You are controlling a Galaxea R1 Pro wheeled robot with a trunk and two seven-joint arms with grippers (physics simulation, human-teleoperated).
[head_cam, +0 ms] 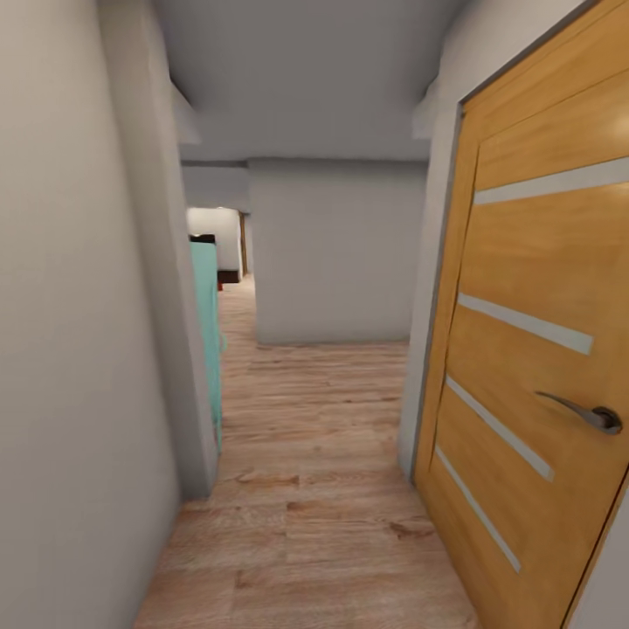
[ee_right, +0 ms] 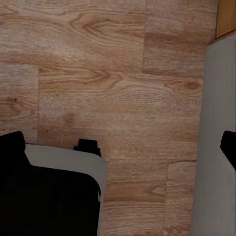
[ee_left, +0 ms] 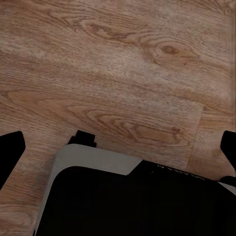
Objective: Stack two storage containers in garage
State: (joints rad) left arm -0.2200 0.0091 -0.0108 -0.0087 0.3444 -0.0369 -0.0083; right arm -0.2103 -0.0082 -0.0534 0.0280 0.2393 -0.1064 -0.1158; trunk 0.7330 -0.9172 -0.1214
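I am in a narrow hallway with a light wood plank floor; the storage containers are out of view. In the left wrist view my left gripper is open over the planks, its black fingertips spread to the frame's edges with nothing between them. My right gripper is open the same way, its fingertips wide apart above the floor. The robot's grey and black base sits under both grippers, seen too as the base in the right wrist view.
An orange wooden door with a metal handle stands shut close on the right. A grey wall runs along the left, with a teal object past its corner. A wall blocks the way ahead; the passage continues left of it.
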